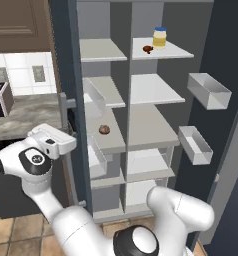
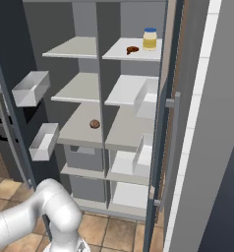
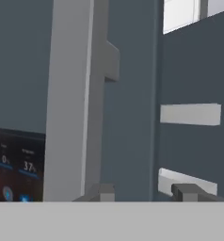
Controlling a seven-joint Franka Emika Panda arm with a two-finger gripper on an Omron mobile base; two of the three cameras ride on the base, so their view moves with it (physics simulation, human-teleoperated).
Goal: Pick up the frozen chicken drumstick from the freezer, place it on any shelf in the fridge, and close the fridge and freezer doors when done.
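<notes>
On the top right shelf you see the frozen chicken drumstick (image 1: 148, 49) just beside the yellow jar (image 1: 160, 38). Your hand (image 3: 144, 192) sits at the freezer door's grey bar handle (image 3: 74, 99), fingers partly apart, gripping nothing you can see.

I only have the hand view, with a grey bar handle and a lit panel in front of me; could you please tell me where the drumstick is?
Observer: The frozen chicken drumstick lies on the top shelf of the fridge, beside the yellow jar.
Operator: Thank you. Are both doors open?
Observer: Yes, the freezer door and the fridge door both stand wide open.
Operator: Is anything lying in the freezer?
Observer: A tan-brown lump sits on a shelf about halfway up.
</notes>
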